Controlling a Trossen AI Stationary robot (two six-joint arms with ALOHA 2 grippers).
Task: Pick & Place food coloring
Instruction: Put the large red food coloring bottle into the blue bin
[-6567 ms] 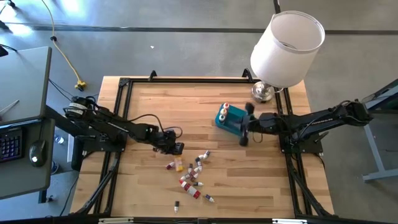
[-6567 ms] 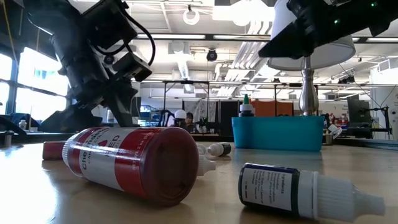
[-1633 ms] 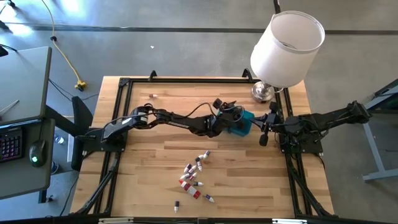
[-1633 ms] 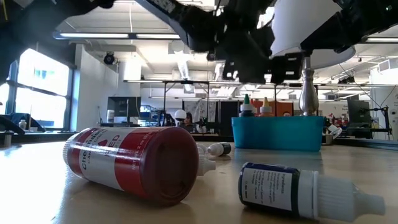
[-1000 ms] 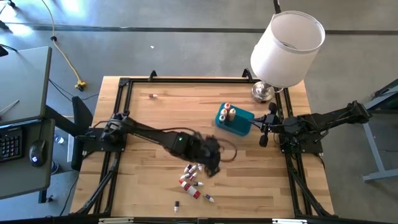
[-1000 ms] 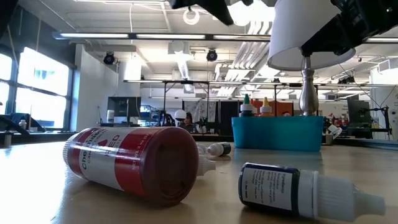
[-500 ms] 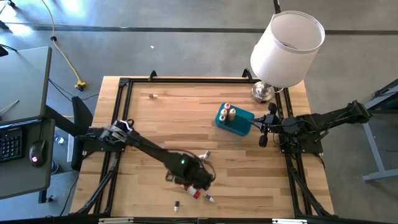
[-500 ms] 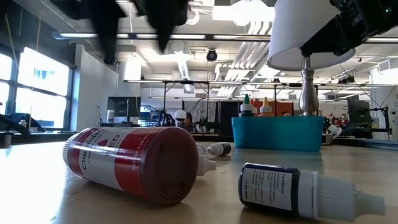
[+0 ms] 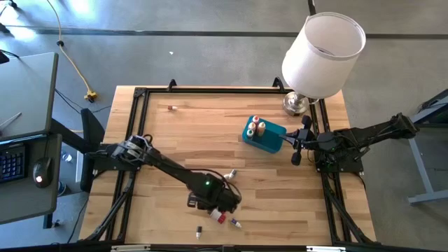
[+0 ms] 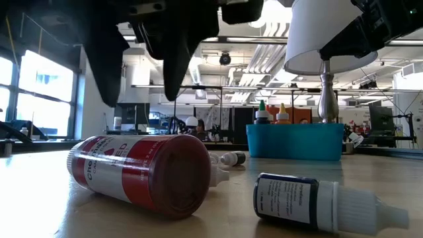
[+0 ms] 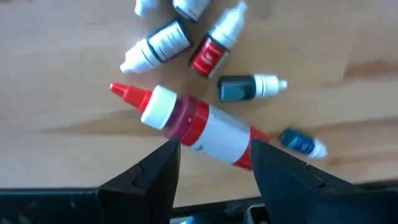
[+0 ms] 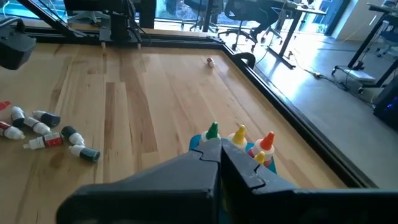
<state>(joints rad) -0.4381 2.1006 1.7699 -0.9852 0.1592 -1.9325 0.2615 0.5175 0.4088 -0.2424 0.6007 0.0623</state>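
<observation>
Several small food coloring bottles lie on their sides in a loose pile near the table's near edge. The biggest is a red bottle with a white label and white cap. My left gripper hangs open just above it. Its fingers stand on either side of the body and do not touch it. Four more bottles stand upright in the teal bin. My right gripper is shut and waits beside the bin's right end.
A lamp with a white shade stands at the table's far right corner, behind the bin. A dark bottle and smaller ones lie close around the red one. One small red-capped item lies alone near the far edge. A black frame rims the table.
My left arm has swung from the middle of the table toward the near edge and come over the bottle pile. It has then dropped lower, so its open fingers now hang just above the big red bottle. Most of the bottles have not moved.
</observation>
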